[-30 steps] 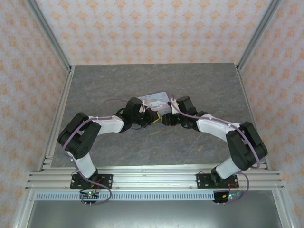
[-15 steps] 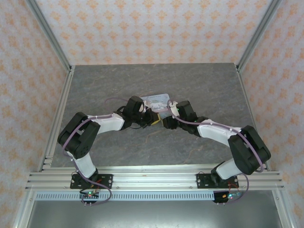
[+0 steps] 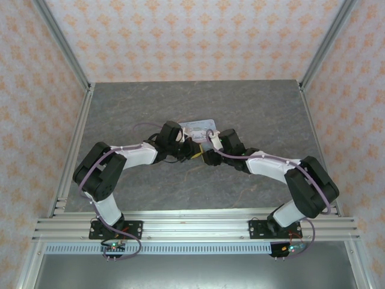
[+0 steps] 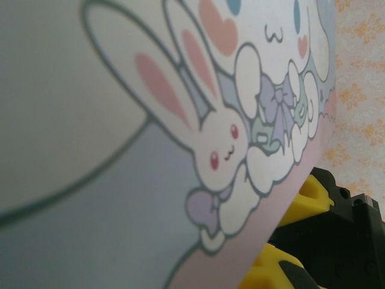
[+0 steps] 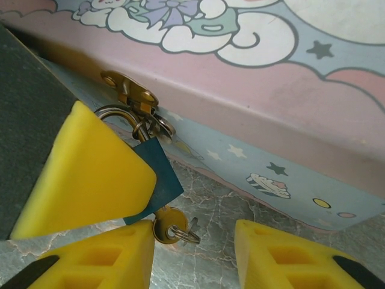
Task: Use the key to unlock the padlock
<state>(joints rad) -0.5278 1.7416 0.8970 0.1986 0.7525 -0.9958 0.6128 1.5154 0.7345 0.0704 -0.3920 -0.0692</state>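
Overhead, left gripper (image 3: 191,151) and right gripper (image 3: 209,156) meet at the near side of the cartoon tin (image 3: 201,126). Left wrist: the rabbit lid (image 4: 222,150) looms close. Right wrist: the padlock (image 5: 159,176) hangs from the hasp (image 5: 129,90), key (image 5: 163,229) in its base. The left jaws, nearly closed, apparently pinch it steady. The right jaws, half open, flank the key, gripping nothing.

**Pastel tin, teal lock, grey stone**

The pale blue tin (image 5: 271,90) carries a pink band, white clouds, dark stars and a white rabbit (image 4: 219,150) with pink ears and lilac bows. The hasp (image 5: 129,90) is brass, the padlock (image 5: 157,171) dark teal, the key (image 5: 163,227) gold. The right gripper (image 5: 192,259) has yellow fingers (image 5: 283,256). The table (image 3: 180,192) is veined grey, and the walls (image 3: 180,36) are pale with orange floral motifs.
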